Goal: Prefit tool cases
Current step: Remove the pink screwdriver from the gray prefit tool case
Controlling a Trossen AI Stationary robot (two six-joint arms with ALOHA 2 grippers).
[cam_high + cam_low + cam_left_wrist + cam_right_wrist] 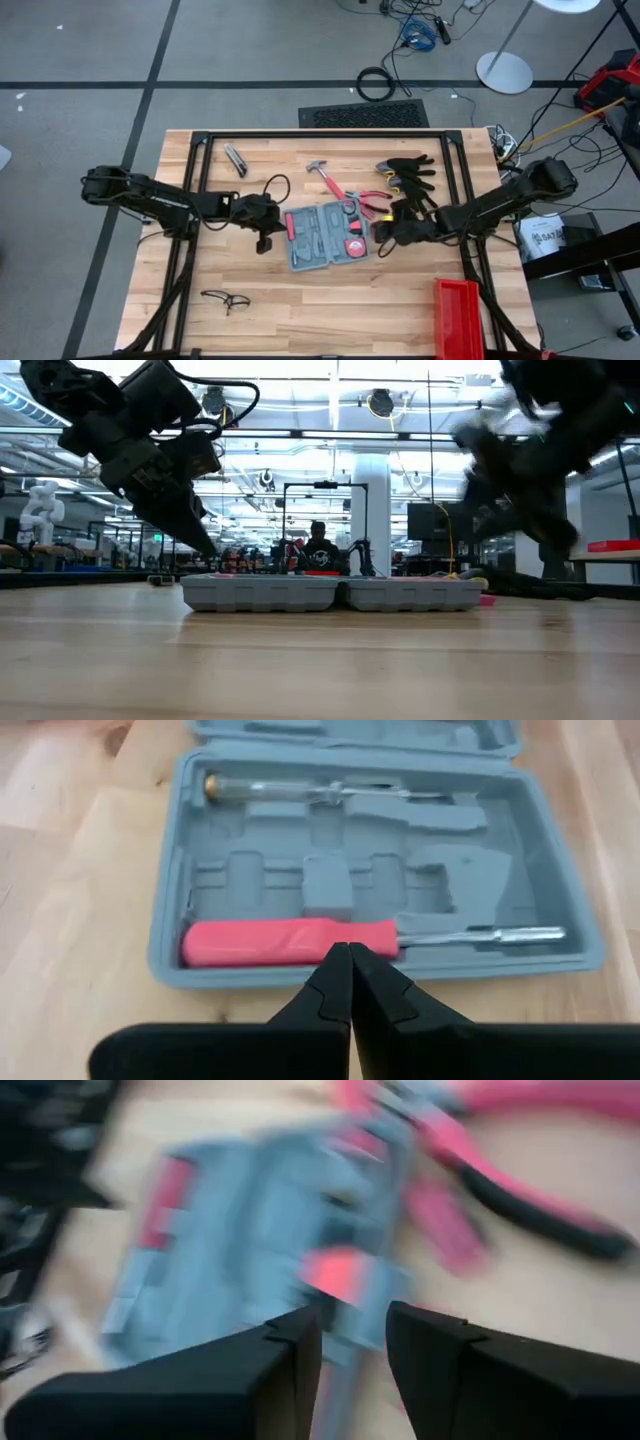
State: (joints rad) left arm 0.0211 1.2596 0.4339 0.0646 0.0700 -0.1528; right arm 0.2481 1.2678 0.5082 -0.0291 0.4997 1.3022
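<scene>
Between left hand (pixel 264 243) and right hand (pixel 383 240) lies open tool case (pixel 322 240).

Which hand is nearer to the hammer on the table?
The right hand. It sits beside the open tool case, below the hammer. The left hand is farther, on the case's other side.
</scene>
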